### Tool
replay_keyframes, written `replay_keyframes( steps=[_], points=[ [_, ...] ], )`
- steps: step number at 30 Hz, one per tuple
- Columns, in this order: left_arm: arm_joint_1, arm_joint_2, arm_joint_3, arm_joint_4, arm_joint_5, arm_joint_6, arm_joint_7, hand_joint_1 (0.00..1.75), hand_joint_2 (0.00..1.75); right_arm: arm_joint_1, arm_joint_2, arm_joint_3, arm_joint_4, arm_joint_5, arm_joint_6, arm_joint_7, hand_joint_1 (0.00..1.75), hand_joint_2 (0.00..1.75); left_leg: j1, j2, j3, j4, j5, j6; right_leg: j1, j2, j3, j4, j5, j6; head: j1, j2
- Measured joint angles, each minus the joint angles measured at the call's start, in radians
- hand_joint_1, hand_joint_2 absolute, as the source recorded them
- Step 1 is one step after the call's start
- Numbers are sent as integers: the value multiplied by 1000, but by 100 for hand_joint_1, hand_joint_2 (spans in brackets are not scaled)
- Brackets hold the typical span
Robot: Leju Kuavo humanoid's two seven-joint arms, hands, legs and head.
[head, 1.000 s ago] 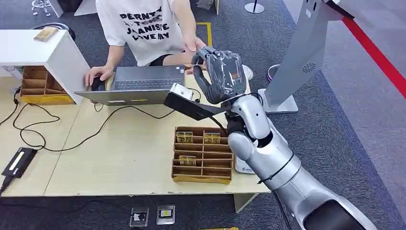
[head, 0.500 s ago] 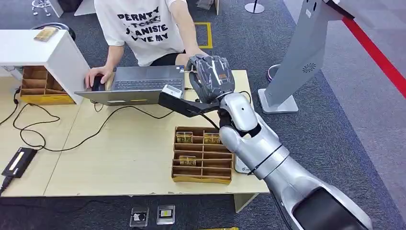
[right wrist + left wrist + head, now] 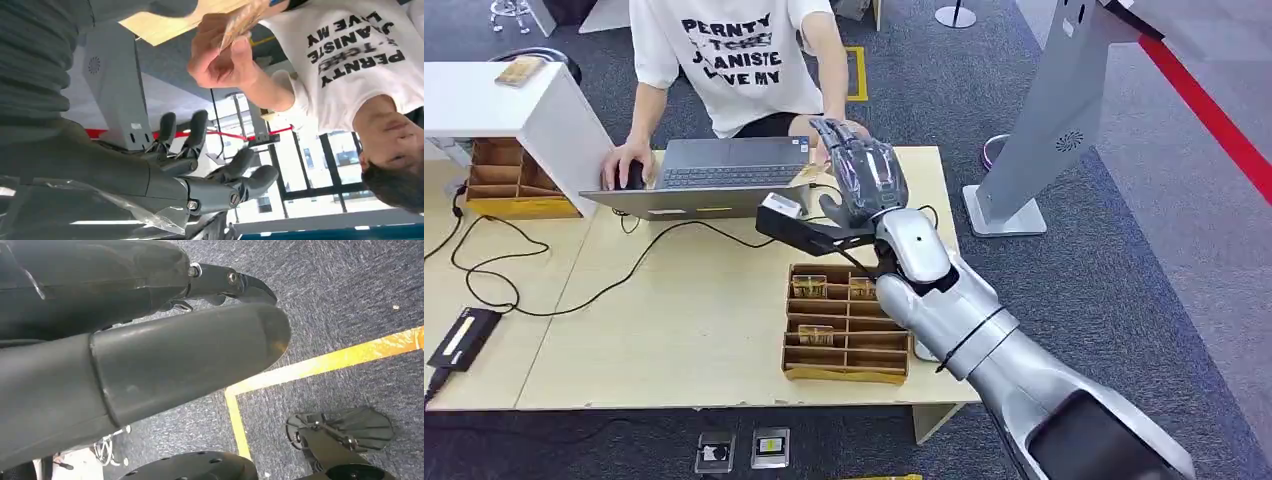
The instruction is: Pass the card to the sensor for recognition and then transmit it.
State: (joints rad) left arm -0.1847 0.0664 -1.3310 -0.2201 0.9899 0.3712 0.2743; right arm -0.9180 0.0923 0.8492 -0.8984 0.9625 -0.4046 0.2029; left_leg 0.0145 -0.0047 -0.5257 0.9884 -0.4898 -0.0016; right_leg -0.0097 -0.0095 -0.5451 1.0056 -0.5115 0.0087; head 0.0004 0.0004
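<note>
The right robot hand (image 3: pixel 862 180) is raised over the far side of the table (image 3: pixel 674 330), fingers spread and holding nothing. The card (image 3: pixel 240 22) is pinched in a person's hand (image 3: pixel 220 55) just beyond it. The left robot hand (image 3: pixel 140 355) is open and holds nothing.

Right hand (image 3: pixel 864 180) has come down and in from beside the kiosk, moving toward the robot's left; now over the far table edge by the laptop's corner. Fingers (image 3: pixel 240 172), curled a second ago, now spread, nothing in them. Card (image 3: pixel 242 20) now pinched in the person's hand (image 3: pixel 220 60), clear of the robot's fingers. Person's hand is still beside the robot's hand at the table's far edge. Forearm lies lower across the card tray (image 3: pixel 824 345), covering more of its right end
</note>
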Motion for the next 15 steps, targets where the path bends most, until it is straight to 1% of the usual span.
replay_keyframes(
  steps=[3, 6, 7, 11, 15],
  points=[
    [1, 0, 0, 0, 3, 1, -2, 0, 0, 17, -3, 6, -3, -28, -36, 1, 0, 175, 0, 0, 0, 0, 0, 0, 0, 1, 0, 0, 0, 0, 0, 0],
    [4, 0, 0, 0, 14, 3, -6, 0, 0, 59, -8, 3, -25, -96, -110, -11, 0, 175, 0, 0, 0, 0, 0, 0, 0, 1, 0, 0, 0, 0, 0, 0],
    [5, 0, 0, 0, 16, 4, -6, 0, 0, 78, -10, -2, -38, -118, -140, -19, 0, 175, 0, 1, 0, 0, 0, 0, 0, 1, 0, 0, 0, 0, 0, 0],
    [13, 0, 0, 0, 35, 10, -9, 0, 0, 160, -24, -13, -97, -186, -222, -52, 0, 175, 0, 1, 0, 0, 0, 0, 0, 2, 0, 0, 0, 0, 0, 0],
    [25, 0, 0, 0, 55, 17, -21, 0, 0, 244, -36, -33, -166, -250, -267, -88, 0, 175, 0, 2, 0, 0, 0, 0, 0, 2, -1, 0, 0, 0, 0, 0]
  ],
)
